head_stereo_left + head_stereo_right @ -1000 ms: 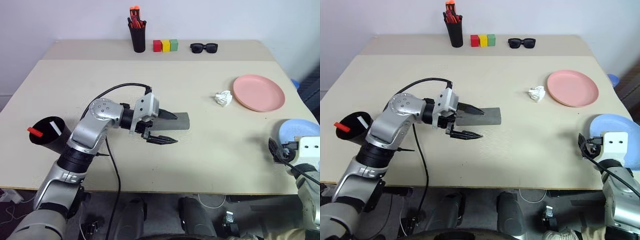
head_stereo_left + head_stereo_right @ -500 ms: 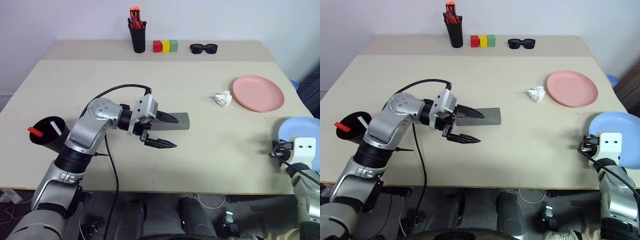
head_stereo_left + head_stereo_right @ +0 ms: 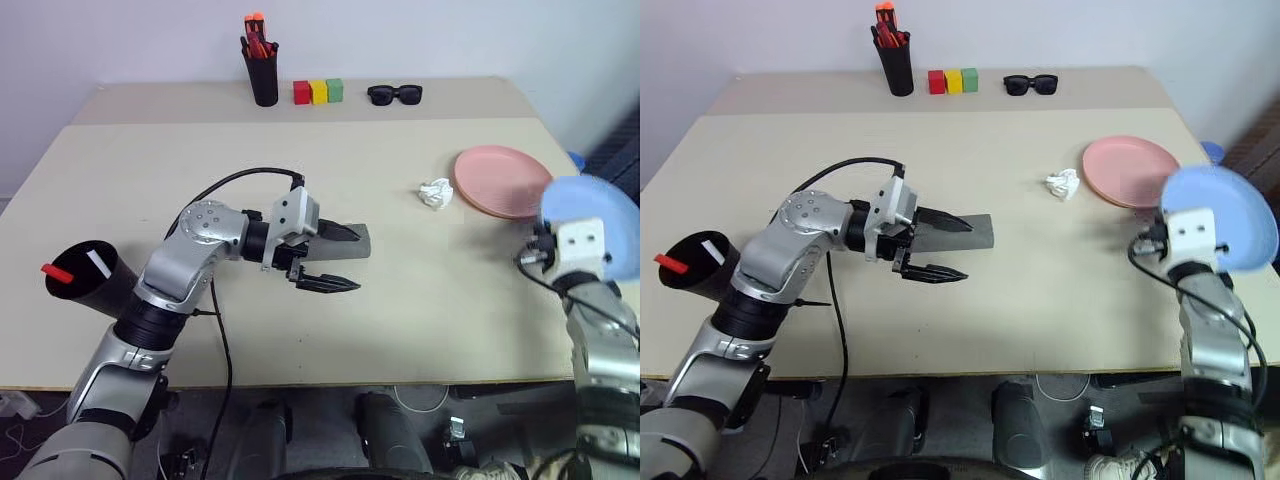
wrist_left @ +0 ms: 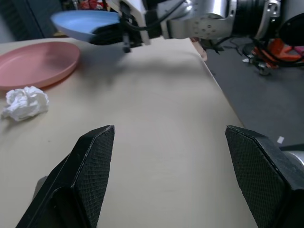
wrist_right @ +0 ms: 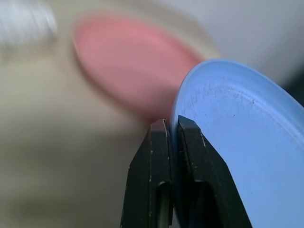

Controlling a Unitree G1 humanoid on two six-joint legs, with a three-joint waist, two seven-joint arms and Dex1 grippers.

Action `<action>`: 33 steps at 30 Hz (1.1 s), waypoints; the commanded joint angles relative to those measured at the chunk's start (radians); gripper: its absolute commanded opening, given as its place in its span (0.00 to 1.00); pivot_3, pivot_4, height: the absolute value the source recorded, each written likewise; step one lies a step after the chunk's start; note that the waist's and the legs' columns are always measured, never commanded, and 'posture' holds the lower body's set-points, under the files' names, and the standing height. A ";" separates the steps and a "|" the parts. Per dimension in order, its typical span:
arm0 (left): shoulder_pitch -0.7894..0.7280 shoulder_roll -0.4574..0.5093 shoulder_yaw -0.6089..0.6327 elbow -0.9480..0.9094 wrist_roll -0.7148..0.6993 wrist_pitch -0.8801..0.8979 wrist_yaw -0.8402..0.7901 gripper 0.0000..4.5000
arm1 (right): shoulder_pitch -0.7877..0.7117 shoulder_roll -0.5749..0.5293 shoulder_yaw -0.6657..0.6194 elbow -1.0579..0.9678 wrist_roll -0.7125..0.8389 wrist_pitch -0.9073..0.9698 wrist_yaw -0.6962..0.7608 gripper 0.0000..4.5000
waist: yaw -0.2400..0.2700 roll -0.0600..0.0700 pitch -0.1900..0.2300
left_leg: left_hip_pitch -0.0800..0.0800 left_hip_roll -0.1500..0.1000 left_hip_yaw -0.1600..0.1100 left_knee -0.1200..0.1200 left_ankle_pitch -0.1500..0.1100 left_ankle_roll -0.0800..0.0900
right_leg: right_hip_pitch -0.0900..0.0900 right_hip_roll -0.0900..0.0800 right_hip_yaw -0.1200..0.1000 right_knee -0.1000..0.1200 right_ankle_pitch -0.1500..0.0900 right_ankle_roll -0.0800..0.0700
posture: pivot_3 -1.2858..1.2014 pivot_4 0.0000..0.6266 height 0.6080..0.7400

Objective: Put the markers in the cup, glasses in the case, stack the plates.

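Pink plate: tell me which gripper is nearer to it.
Right. The right gripper holds the blue plate beside the pink plate; the left gripper hovers mid-table over the case.

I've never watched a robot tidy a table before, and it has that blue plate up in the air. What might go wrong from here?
The right gripper pinches the blue plate only by its rim, so it could tilt or slip out. On the way to the pink plate it might land off-centre or nudge the crumpled paper beside it.
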 commanded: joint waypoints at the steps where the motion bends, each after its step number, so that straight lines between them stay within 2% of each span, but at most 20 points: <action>1: -0.008 -0.002 0.013 -0.032 -0.003 0.004 0.022 0.85 | -0.105 -0.026 0.046 0.131 -0.027 -0.080 0.040 0.01 | 0.002 0.000 0.000 | 0.000 0.000 0.000 0.000 0.000 0.000 | 0.000 0.000 0.000 0.000 0.000 0.000 | 0.52 0.24 1.00; 11: 0.008 -0.001 0.026 -0.073 -0.005 0.036 0.101 0.85 | -0.451 -0.020 0.191 0.651 -0.104 -0.282 0.138 0.01 | -0.002 0.000 0.001 | -0.001 0.000 0.000 0.000 0.000 0.000 | -0.001 0.000 0.000 0.000 0.000 0.000 | 0.52 0.24 1.00; 12: 0.013 0.002 0.029 -0.078 -0.006 0.041 0.107 0.85 | -0.472 -0.019 0.196 0.684 -0.107 -0.295 0.140 0.15 | -0.002 0.000 0.001 | -0.001 0.000 0.000 -0.001 0.000 0.000 | -0.001 0.000 0.000 0.000 0.000 0.000 | 0.52 0.24 1.00; 13: 0.018 0.005 0.031 -0.085 -0.006 0.045 0.113 0.85 | -0.490 -0.017 0.199 0.712 -0.108 -0.305 0.143 0.21 | -0.003 0.000 0.001 | -0.001 0.000 0.000 -0.001 0.000 0.000 | -0.001 0.000 0.000 0.000 0.000 0.000 | 0.52 0.24 1.00; 19: 0.040 0.013 0.045 -0.111 -0.016 0.067 0.149 0.85 | -0.534 -0.009 0.201 0.762 -0.109 -0.379 0.120 0.86 | -0.002 0.001 0.001 | -0.001 0.000 0.000 0.000 0.000 0.000 | -0.001 0.000 0.000 0.000 0.000 0.000 | 0.52 0.24 1.00; 22: 0.047 0.008 0.055 -0.104 -0.011 0.068 0.177 0.85 | -0.524 0.010 0.172 0.693 -0.050 -0.373 0.158 0.86 | -0.002 0.001 0.001 | -0.001 0.000 0.000 0.000 0.000 0.000 | -0.001 0.000 0.000 0.000 0.000 0.000 | 0.52 0.24 1.00; 26: 0.051 -0.002 0.064 -0.097 -0.012 0.071 0.204 0.85 | -0.480 0.053 0.157 0.565 0.045 -0.288 0.278 0.86 | -0.009 0.001 0.001 | -0.001 0.000 0.000 0.000 0.000 0.000 | -0.001 0.000 0.000 0.000 0.000 0.000 | 0.52 0.24 1.00; 29: 0.050 -0.011 0.068 -0.094 -0.012 0.074 0.223 0.85 | -0.431 0.081 0.175 0.466 0.069 -0.231 0.322 0.86 | -0.007 0.001 0.001 | -0.001 0.000 -0.001 0.000 0.000 0.000 | -0.001 0.000 0.000 0.000 0.000 0.000 | 0.52 0.24 1.00; 33: 0.068 -0.016 0.087 -0.128 -0.041 0.124 0.258 0.85 | -0.402 0.126 0.213 0.458 0.041 -0.192 0.323 0.86 | -0.002 0.001 0.001 | -0.001 0.000 -0.001 0.001 0.000 0.000 | -0.001 0.000 0.000 0.000 0.000 0.000 | 0.52 0.24 1.00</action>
